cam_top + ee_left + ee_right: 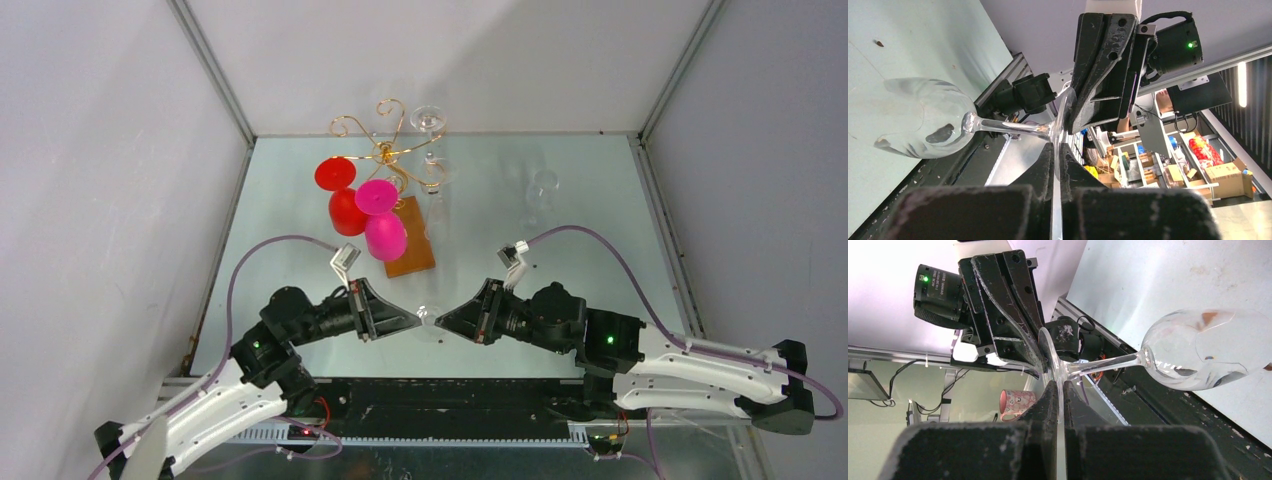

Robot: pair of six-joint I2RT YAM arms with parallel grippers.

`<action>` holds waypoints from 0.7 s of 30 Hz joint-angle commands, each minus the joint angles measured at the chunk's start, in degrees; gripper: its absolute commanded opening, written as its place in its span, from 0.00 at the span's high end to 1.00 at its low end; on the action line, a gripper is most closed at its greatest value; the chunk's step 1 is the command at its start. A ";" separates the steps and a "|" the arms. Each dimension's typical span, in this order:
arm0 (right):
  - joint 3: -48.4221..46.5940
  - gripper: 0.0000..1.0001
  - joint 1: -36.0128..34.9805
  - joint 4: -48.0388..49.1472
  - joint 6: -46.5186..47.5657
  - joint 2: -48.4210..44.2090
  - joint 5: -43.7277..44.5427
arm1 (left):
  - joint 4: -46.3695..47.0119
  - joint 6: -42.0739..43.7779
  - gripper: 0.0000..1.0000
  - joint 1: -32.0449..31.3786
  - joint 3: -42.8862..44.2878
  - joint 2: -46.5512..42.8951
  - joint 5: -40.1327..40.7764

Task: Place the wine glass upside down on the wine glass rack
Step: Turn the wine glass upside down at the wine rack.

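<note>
A clear wine glass (429, 318) hangs sideways high over the near table, between my two grippers. Its round foot (1058, 131) is pinched from both sides. My left gripper (1058, 150) is shut on the foot's rim, with the bowl (923, 120) out to the left. My right gripper (1058, 387) is shut on the same foot (1052, 364), the bowl (1203, 350) off to the right. In the top view the left gripper (413, 320) and right gripper (441, 322) meet tip to tip. The wine glass rack (385, 150) stands at the back centre on its brown wooden base (414, 245).
A red glass (345, 198) and a pink glass (381, 218) hang on the rack's left side. A clear glass (430, 122) sits at its right arm. Another clear glass (541, 190) stands on the table at the back right. Grey walls close in both sides.
</note>
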State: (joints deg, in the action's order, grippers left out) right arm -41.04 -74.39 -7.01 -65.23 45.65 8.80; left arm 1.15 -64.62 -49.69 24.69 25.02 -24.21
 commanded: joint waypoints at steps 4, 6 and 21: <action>-0.88 1.00 0.23 4.19 -0.36 -0.07 0.27 | -2.80 1.95 1.00 0.11 3.41 1.67 -2.49; -0.89 1.00 0.28 3.71 -0.69 -0.11 0.40 | -3.08 1.95 1.00 0.06 3.43 1.25 -2.07; -0.89 0.02 0.82 -0.67 -3.91 -0.15 1.28 | -5.95 2.34 1.00 0.10 4.25 -0.81 3.64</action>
State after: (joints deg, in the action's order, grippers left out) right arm -41.04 -74.00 -8.08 -68.12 45.91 9.10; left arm -6.63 -63.79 -49.54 26.06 25.08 -22.11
